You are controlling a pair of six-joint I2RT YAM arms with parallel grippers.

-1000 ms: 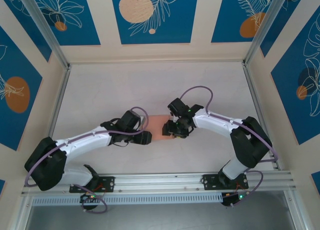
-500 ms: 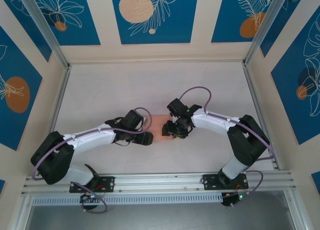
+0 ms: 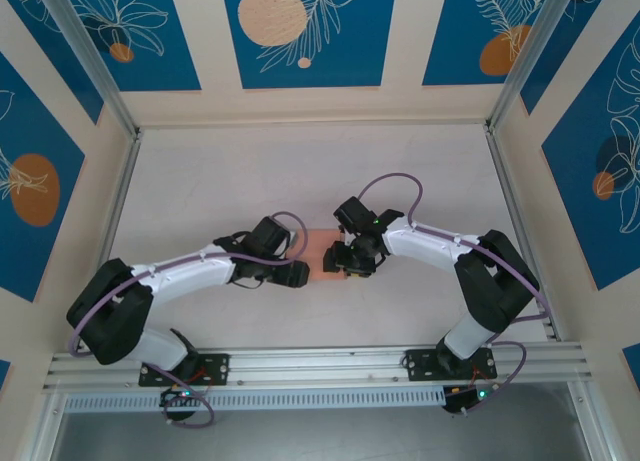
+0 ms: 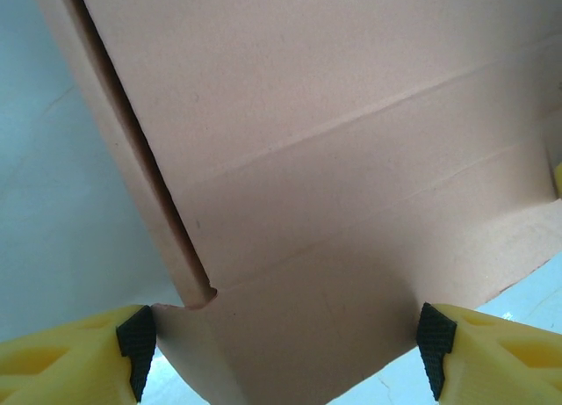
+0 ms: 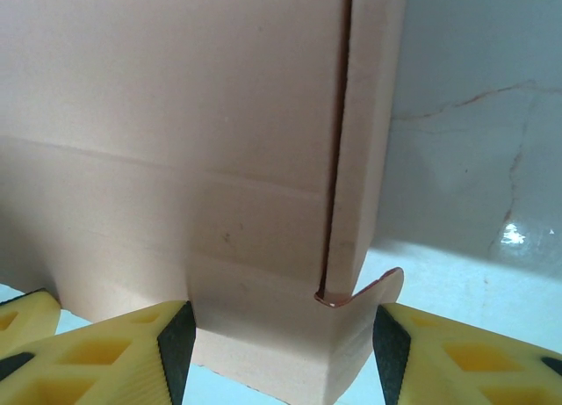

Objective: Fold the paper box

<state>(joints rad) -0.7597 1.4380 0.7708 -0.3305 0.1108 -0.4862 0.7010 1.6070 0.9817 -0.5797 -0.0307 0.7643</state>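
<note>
paper box (image 3: 313, 251) is placed on table (image 3: 200, 181), roughly mid-table, between the two arms. left gripper (image 3: 298, 273) is positioned at its left near corner, right gripper (image 3: 347, 265) at its right edge. In each wrist view a box flap is straddled by the fingers. On the right, the flap is touched on both sides.
</note>
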